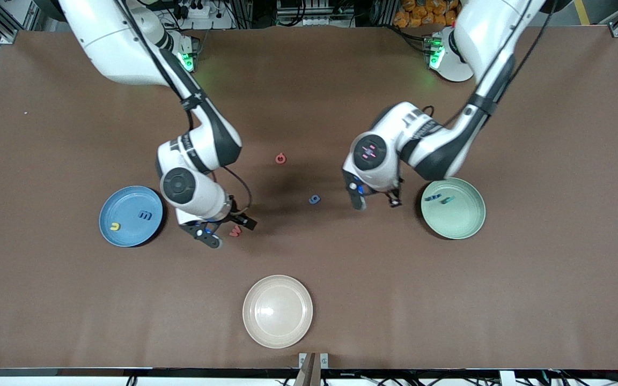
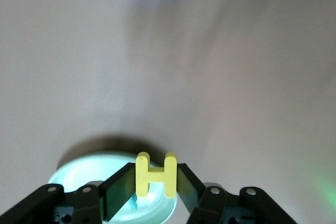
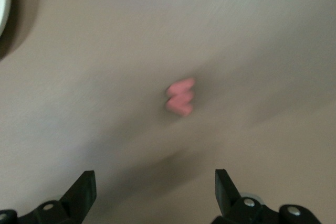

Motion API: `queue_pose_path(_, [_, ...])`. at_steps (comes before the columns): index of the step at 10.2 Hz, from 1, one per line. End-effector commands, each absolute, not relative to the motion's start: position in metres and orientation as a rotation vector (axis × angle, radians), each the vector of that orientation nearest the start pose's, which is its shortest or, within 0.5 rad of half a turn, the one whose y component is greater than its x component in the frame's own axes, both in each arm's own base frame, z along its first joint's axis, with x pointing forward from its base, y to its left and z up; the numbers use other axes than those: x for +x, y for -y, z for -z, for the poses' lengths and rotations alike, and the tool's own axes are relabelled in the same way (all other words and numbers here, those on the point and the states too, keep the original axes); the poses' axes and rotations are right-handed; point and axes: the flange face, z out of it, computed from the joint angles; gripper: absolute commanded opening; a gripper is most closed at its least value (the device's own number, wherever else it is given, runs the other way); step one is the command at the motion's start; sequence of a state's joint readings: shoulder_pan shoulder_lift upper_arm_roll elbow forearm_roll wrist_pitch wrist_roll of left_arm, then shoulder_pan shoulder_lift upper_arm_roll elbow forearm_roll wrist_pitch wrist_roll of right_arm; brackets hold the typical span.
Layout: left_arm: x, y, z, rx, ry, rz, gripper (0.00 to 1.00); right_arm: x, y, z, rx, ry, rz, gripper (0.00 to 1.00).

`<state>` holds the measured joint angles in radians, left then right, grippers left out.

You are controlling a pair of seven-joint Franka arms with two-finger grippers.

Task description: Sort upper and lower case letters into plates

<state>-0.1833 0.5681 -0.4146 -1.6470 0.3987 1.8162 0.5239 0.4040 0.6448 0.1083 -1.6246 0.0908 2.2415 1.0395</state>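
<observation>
I see a blue plate (image 1: 131,216) holding two letters and a mint plate (image 1: 453,208) holding others. My left end effector (image 2: 156,181), over the bench beside the mint plate, pinches a yellow H (image 2: 156,174), seen only from its wrist. My right end effector (image 1: 226,230) hangs spread wide over a red W (image 1: 235,231).

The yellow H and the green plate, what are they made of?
The yellow H, pinched in the left claw, looks like painted wood or foam: thick, blocky, matte. The pale green plate looks like glossy plastic or ceramic: smooth, shiny, with bright glare. Neither is certain.
</observation>
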Motion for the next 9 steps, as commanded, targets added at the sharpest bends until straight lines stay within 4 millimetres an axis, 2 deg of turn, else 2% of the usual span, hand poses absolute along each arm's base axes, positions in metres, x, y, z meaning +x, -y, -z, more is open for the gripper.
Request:
queue_pose_path(1, [0.576, 0.235, -0.277, -2.427, -1.748, -0.568, 0.21, 0.590, -0.378, -0.232, -2.862, -1.093, -0.197, 1.00])
queue_pose_path(2, [0.584, 0.207, -0.273, -2.449, -1.745, -0.585, 0.21, 0.580, -0.400, -0.229, -2.841, -1.160, -0.201, 1.00])
queue_pose_path(3, [0.588, 0.188, -0.269, -2.468, -1.732, -0.589, 0.21, 0.573, -0.421, -0.232, -2.817, -1.203, -0.196, 1.00])
queue_pose_path(4, [0.598, 0.153, -0.259, -2.494, -1.748, -0.580, 0.20, 0.571, -0.439, -0.232, -2.781, -1.259, -0.190, 1.00])
queue_pose_path(5, [0.604, 0.140, -0.252, -2.497, -1.757, -0.544, 0.16, 0.565, -0.459, -0.228, -2.752, -1.310, -0.188, 1.00])
queue_pose_path(6, [0.608, 0.133, -0.243, -2.485, -1.758, -0.529, 0.16, 0.557, -0.479, -0.222, -2.733, -1.326, -0.174, 1.00])
queue_pose_path(8, [0.614, 0.110, -0.231, -2.498, -1.737, -0.508, 0.17, 0.549, -0.494, -0.208, -2.694, -1.333, -0.140, 1.00])
queue_pose_path(9, [0.613, 0.111, -0.231, -2.497, -1.740, -0.508, 0.18, 0.543, -0.498, -0.200, -2.708, -1.326, -0.148, 1.00])
